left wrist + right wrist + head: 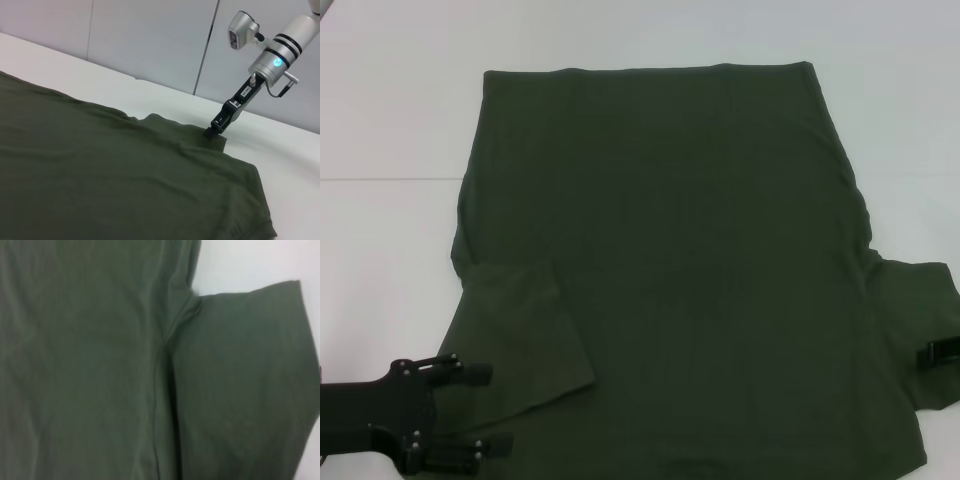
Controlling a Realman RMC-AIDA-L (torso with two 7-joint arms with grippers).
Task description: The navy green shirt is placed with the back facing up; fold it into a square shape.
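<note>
our left gripper [485, 412], black and two-fingered, sits at the near left corner of the head view with its fingers spread apart, just off the hem of the left sleeve and holding nothing. our right gripper [214, 129] comes down on the right sleeve's outer edge; in the left wrist view its tip meets the cloth, yet we cannot tell whether its fingers are pinched on the fabric or merely resting there, and in the head view only a small black piece of it shows at the right border. between them lies the large dark olive-green short-sleeved cloth shirt [670, 270], spread flat on the white table [390, 120], plain side up with no lettering showing. its straight hem lies at the far side, and its body widens toward us. the left sleeve is laid over the body at a slant, while the right sleeve sticks outward onto the table. a soft crease runs where that sleeve joins the body in the right wrist view. the shirt's near edge is cut off by the picture, so the collar is out of sight.
</note>
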